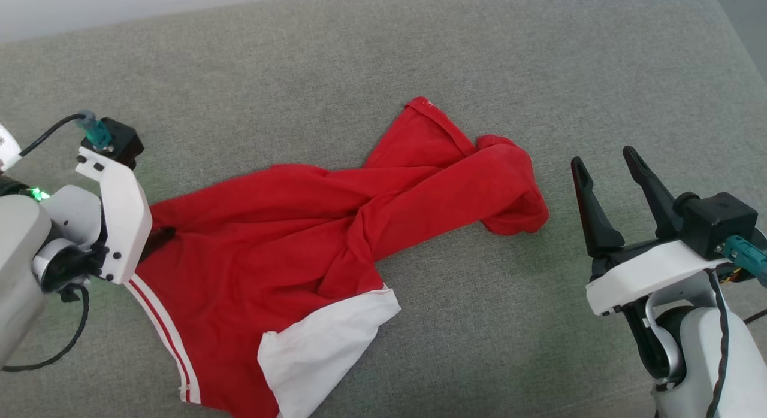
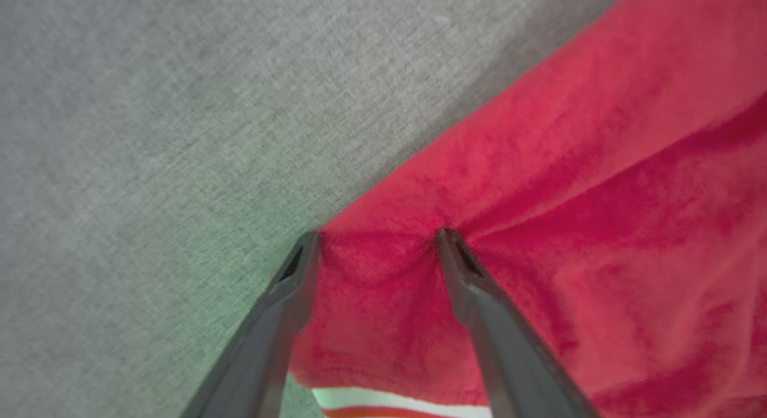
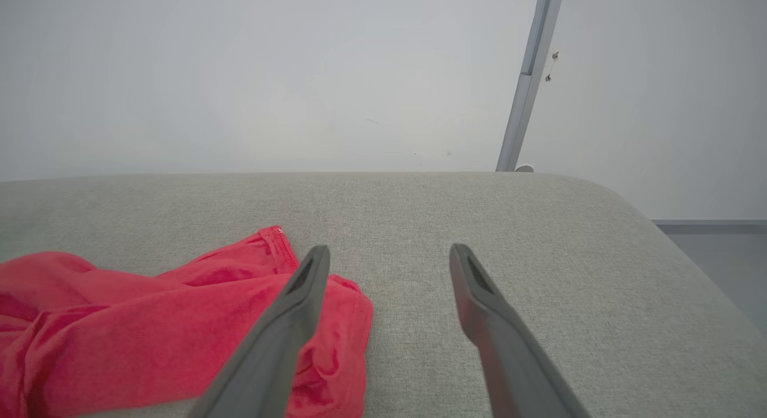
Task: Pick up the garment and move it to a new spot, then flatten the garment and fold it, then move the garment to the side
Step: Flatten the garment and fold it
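1. Nearest the head camera: the garment's [image 1: 287, 226] white sleeve [image 1: 323, 340] and striped trim [image 1: 168, 340], at the lower edge of the view.
2. The garment lies crumpled and twisted on the grey cushion [image 1: 419, 47]. Its long axis runs from that near-left end up to a bunched red end at the far right.
3. Left gripper [image 2: 377, 238]: jaws apart, straddling the garment's left edge. One tip sits at the cloth's border and the other is on the red cloth, seemingly pressing in. Nothing is clamped.
4. Right gripper [image 1: 604, 156]: jaws apart and empty, to the right of the bunched end, near it but clear.
5. Judgement: the left arm is the nearer. Closing would pinch that edge, while the right must travel to its left.
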